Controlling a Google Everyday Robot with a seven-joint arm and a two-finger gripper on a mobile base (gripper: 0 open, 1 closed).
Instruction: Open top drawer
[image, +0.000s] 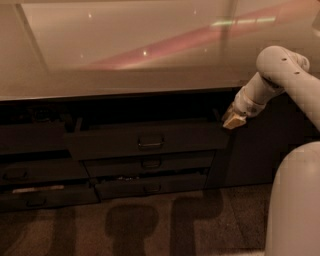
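The top drawer (145, 141) is a wide dark grey flat front under the counter, standing out a little from the cabinet, with a small loop handle (150, 144) at its centre. Its inside is dark and hidden. My gripper (232, 121) hangs from the pale arm at the drawer's upper right corner, right of the handle and close to the front's top edge. Whether it touches the drawer does not show.
A glossy pale countertop (125, 55) runs above the drawers. Two shallower drawers (150, 172) sit below the top one, and a left stack (35, 175) beside them. The robot's pale body (295, 200) fills the lower right. The floor is dark carpet.
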